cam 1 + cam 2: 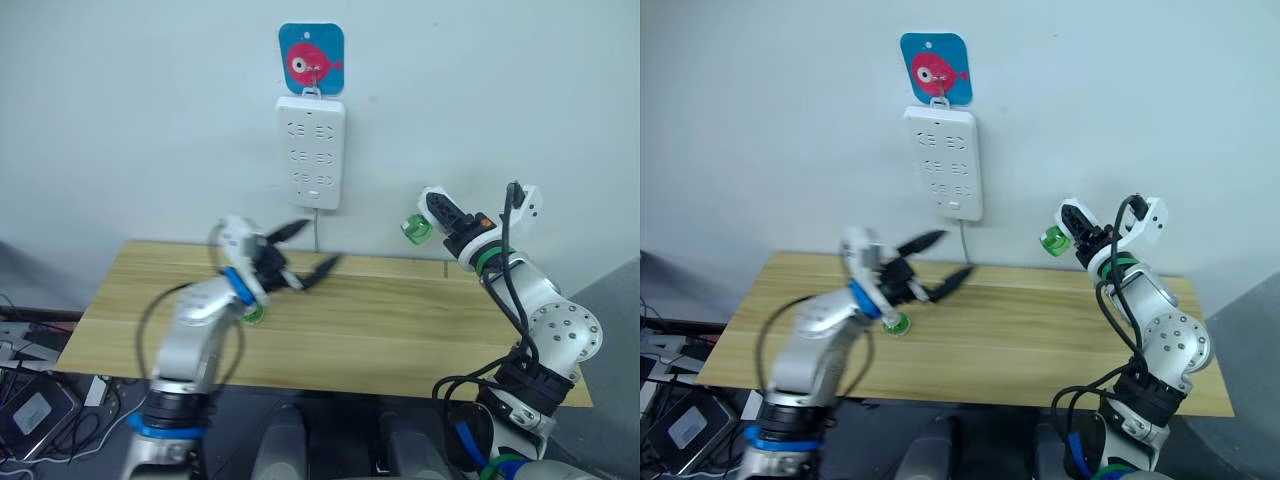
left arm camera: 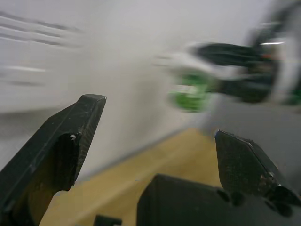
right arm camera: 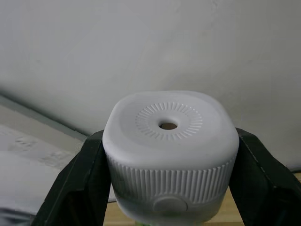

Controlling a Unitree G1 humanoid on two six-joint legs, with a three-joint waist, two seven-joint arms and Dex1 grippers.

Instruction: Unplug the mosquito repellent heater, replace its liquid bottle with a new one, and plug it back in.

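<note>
both eye views look forward and down from the head over the whole tabletop (image 1: 400,340) and the wall behind. each wrist view looks along its own fingers, close up, toward that wall.

the mosquito repellent heater (image 3: 170,151), a white rounded barrel with a ribbed rim and a round vent hole, is clamped in the right gripper (image 1: 428,222), held above the counter's far right with its green bottle (image 1: 414,230) attached.

left gripper (image 1: 303,254) jaws spread wide, arm raised; right gripper (image 1: 428,222) jaws clamped, arm lifted
</note>
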